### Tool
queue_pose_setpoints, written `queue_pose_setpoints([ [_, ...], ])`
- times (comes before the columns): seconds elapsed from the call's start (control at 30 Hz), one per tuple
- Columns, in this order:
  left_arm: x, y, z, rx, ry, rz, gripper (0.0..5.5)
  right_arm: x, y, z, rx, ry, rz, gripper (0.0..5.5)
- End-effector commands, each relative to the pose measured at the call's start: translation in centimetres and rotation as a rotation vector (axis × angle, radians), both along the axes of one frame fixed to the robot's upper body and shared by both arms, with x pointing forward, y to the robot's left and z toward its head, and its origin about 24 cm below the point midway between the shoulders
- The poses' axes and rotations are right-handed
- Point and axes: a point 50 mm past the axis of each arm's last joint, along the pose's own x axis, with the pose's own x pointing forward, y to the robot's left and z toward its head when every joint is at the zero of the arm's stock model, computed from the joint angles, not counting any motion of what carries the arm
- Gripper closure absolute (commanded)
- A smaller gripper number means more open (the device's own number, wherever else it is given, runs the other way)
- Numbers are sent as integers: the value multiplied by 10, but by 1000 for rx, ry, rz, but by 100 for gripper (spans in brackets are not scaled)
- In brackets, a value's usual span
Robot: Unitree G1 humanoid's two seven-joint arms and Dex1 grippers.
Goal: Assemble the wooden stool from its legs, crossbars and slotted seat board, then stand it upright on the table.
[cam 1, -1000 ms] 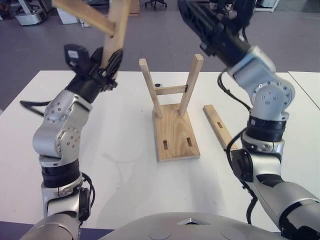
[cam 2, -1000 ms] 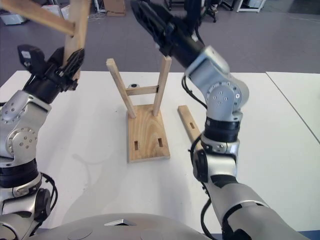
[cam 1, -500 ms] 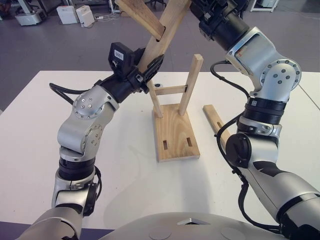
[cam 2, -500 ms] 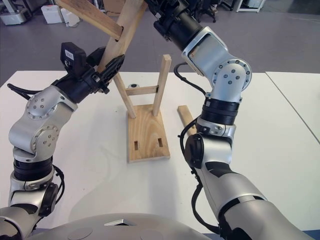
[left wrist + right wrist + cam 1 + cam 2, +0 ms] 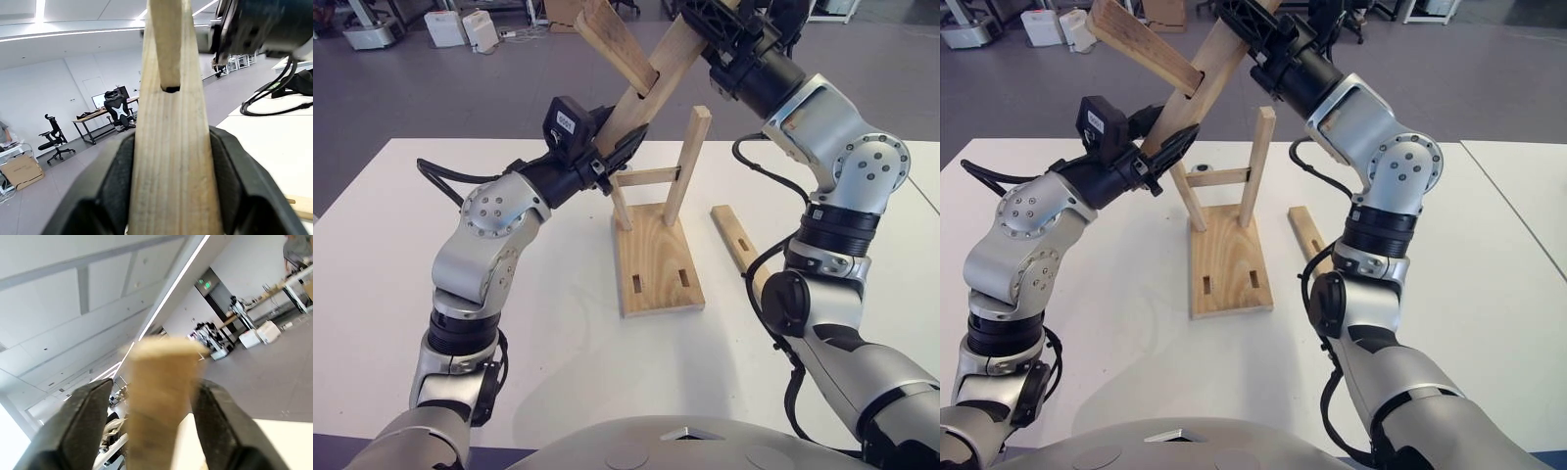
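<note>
Where a second ago the left tool held the leg far leftward, it now clamps it tilted above the seat board on the worktop, the right tool gripping its upper end.

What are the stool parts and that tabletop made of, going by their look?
The seat board, held leg and loose leg look like pale unpainted wood, perhaps pine: grain lines show, and the surface is matt, apparently unvarnished. The table has a smooth white top with a faint sheen, likely laminate or painted board; its core cannot be seen.
</note>
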Motion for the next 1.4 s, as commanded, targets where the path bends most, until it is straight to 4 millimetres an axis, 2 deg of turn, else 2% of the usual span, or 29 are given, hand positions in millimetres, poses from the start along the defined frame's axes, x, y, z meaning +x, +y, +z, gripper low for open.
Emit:
queue_pose_setpoints([
  [0.03,-4,-2,1,11,-19,-30,348,0,-4,-6,-21,23,-3,352],
  [0.2,-9,-6,-8,4,19,-88,348,-5,-8,-16,-22,38,1,435],
  [0.27,-13,-8,-17,-5,58,-110,348,-14,-13,-29,-23,54,0,438],
  [0.3,-15,-10,-24,3,87,-114,348,-19,-19,-39,-23,75,-18,438],
  [0.33,-16,-12,-32,15,113,-114,311,-23,-24,-48,-20,95,-42,438],
  [0.4,-21,-12,-56,49,194,-105,277,-33,-46,-75,-70,148,-209,447],
  [0.47,-37,-9,-85,57,311,-86,244,-48,-65,-108,-122,230,-392,447],
  [0.53,-59,-7,-111,46,420,-54,213,-74,-79,-140,-135,321,-514,447],
  [0.6,-70,-2,-125,50,468,-22,176,-97,-89,-158,-161,364,-570,447],
  [0.67,-71,4,-130,66,471,4,136,-110,-99,-170,-195,387,-603,447],
  [0.73,-67,11,-133,95,459,36,113,-114,-110,-173,-212,387,-643,447],
  [0.8,-67,16,-134,100,458,56,85,-115,-118,-167,-199,363,-665,447],
  [0.9,-69,18,-138,110,464,76,37,-117,-121,-166,-208,366,-646,447],
  [1.0,-65,17,-140,127,453,93,37,-118,-115,-169,-266,361,-626,447],
  [1.03,-63,17,-139,130,445,100,37,-116,-113,-167,-335,325,-634,447],
  [1.3,-53,13,-127,96,387,114,37,-92,-101,-131,-548,176,-697,445],
  [1.4,-51,11,-123,80,370,117,37,-91,-94,-137,-742,135,-680,445],
])
